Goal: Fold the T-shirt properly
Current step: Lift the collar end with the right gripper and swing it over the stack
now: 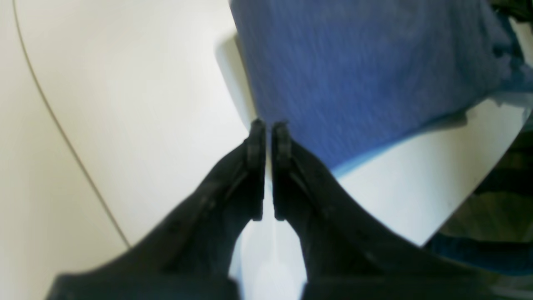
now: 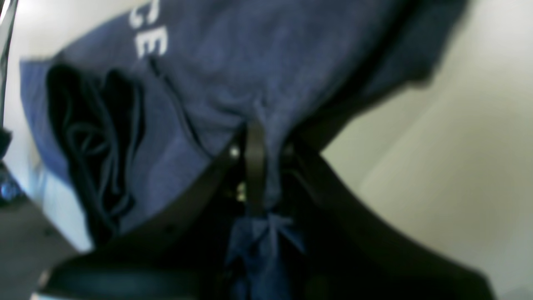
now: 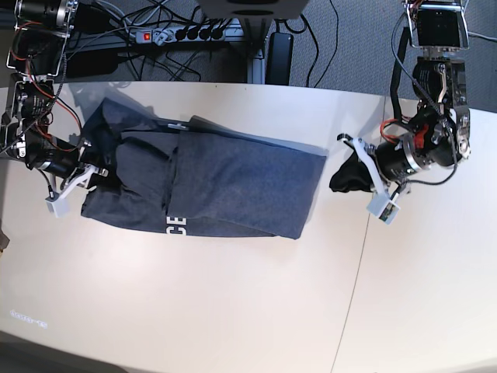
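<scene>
In the base view the right hand (image 3: 99,172) sits at the 9 o'clock edge of the counter (image 3: 233,311), its arm reaching in from the upper left corner with the wrist turned toward 3 o'clock. Its wrist view shows the fingers (image 2: 255,166) pinched together on a bunched fold of blue cloth: the right hand is clamped on the T-shirt (image 3: 233,186), gripping it at the garment's 9 o'clock end.

The left hand (image 3: 342,177) lies at about 3 o'clock in the base view, its arm coming down from the upper right corner and the black fingers pointing toward 9 o'clock. In the left wrist view its two fingers (image 1: 257,166) stand nearly together with only a thin slit of light between them and nothing held in the gap. Their tips are just beside the near edge of the T-shirt (image 1: 366,75); whether they touch it cannot be told.

The T-shirt lies flat on the counter between the two hands, partly folded, one panel lapped over the body. White block letters (image 3: 177,223) show near its 6 o'clock edge, also visible as "CE" in the right wrist view (image 2: 150,39). Its 3 o'clock edge is near the left hand.
</scene>
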Available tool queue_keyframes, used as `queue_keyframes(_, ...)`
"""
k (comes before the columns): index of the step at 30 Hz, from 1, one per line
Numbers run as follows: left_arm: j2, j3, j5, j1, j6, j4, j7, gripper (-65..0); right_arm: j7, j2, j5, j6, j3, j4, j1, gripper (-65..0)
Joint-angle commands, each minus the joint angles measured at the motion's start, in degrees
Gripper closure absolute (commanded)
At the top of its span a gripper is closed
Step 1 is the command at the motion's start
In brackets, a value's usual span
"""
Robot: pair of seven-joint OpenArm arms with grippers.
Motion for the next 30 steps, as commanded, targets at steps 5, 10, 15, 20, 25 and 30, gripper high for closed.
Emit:
queue_keyframes(5,-0.5,-0.2,0.2,2.0,-0.5,1.0,-2.9,-3.0,-1.3,0.4,3.4,2.9,0.4,10.5,1.1,0.0)
queue_keyframes(10,-0.4,-0.2,3.3,3.0,-0.5,0.5,-6.8,-3.0,-2.1,-0.2,3.2,2.9,0.3,20.6,1.1,0.0)
queue_keyframes(15,1.2,-0.2,5.1,2.6,-0.5,-4.1,-10.3,-3.0,-2.1,-0.2,2.5,2.9,-0.2,26.3,1.1,0.0)
queue_keyframes(20,4.4,-0.2,6.4,-0.9,-0.5,-15.0,-11.2,-3.0,-0.7,-0.2,-2.0,2.9,-3.9,28.4,1.5,0.0)
queue_keyframes(25,5.9,-0.2,6.3,-5.2,-0.5,-21.4,-11.4,-3.0,-0.3,-0.2,-6.8,2.8,-8.7,28.3,3.6,0.0)
queue_keyframes(30,5.9,-0.2,6.3,-6.8,-0.5,-21.4,-10.7,-3.0,0.5,-0.2,-9.2,2.8,-12.0,28.3,4.6,0.0)
